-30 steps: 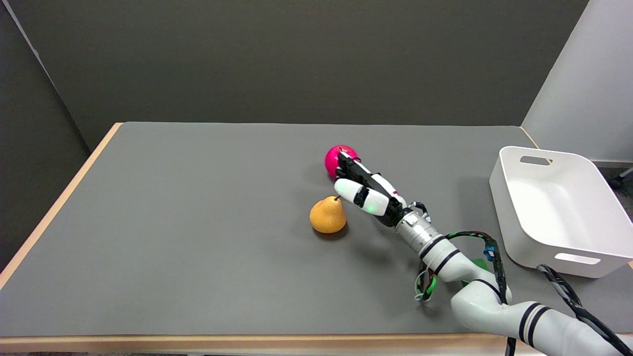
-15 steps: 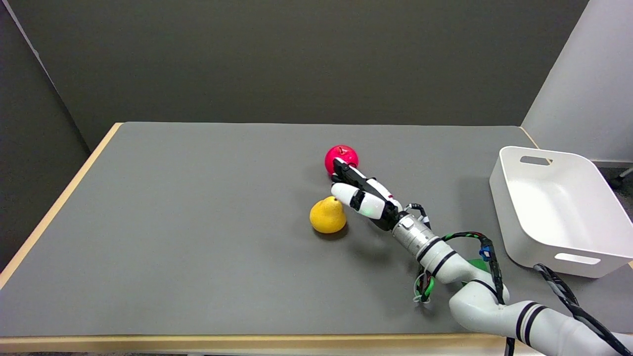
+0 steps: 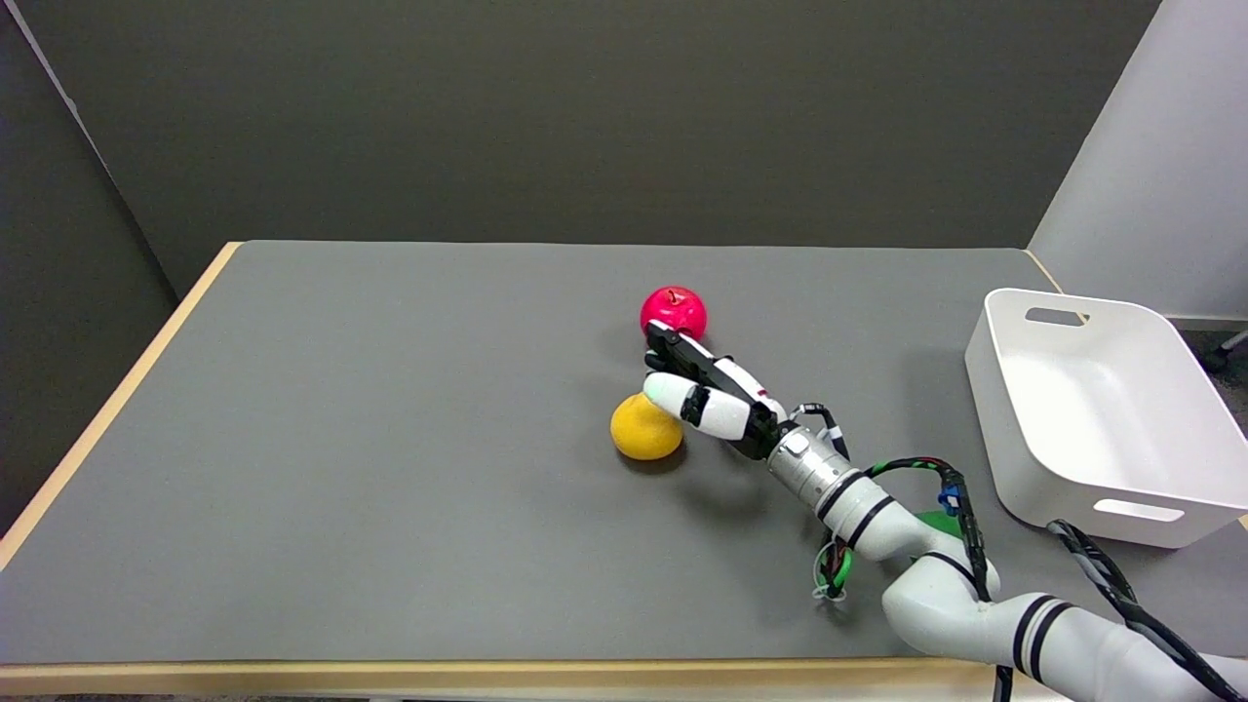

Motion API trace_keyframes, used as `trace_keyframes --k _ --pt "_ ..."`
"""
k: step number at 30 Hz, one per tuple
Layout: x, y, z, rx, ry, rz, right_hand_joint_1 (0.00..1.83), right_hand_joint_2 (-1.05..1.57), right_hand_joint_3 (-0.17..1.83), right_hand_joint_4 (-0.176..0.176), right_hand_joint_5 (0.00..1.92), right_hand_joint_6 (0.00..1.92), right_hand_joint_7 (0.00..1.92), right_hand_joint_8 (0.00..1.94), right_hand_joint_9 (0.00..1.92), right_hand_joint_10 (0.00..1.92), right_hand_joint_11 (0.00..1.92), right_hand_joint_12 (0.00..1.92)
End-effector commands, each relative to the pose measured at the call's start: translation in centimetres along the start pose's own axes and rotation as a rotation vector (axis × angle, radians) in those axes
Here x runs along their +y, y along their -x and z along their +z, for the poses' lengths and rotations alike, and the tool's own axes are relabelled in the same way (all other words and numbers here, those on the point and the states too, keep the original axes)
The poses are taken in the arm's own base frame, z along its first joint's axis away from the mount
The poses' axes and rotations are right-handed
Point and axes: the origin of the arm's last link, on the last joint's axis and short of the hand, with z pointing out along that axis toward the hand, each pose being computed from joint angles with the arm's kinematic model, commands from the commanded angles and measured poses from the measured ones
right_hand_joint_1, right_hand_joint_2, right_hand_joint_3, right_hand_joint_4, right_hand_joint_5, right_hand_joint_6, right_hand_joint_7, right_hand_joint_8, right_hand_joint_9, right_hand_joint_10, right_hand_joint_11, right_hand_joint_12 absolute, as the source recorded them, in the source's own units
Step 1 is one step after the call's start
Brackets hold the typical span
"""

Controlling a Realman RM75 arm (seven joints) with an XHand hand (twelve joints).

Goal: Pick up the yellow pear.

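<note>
The step in hand looks like the approach: the right hand (image 3: 707, 395) reaches in from the tabletop's (image 3: 390, 487) near right corner, its fingers apart and holding nothing, poised beside the one yellow pear (image 3: 642, 432) lying mid-tabletop. Next it must move in and close around it. Beyond lies one red apple (image 3: 673, 310); one white bin (image 3: 1097, 409) sits at the right edge.
</note>
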Motion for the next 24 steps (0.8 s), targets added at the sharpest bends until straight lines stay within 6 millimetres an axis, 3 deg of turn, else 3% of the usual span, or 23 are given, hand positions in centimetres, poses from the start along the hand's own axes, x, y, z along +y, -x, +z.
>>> trace_keyframes --k 1,24 --pt "0.2 1.3 0.2 -0.036 0.004 -0.011 0.54 0.56 0.95 -0.027 0.0 0.11 0.01 0.13 0.0 0.47 0.0 0.75" --pt "0.5 3.1 0.7 -0.088 0.015 -0.047 0.5 0.55 0.94 -0.021 0.0 0.13 0.0 0.14 0.0 0.45 0.0 0.75"
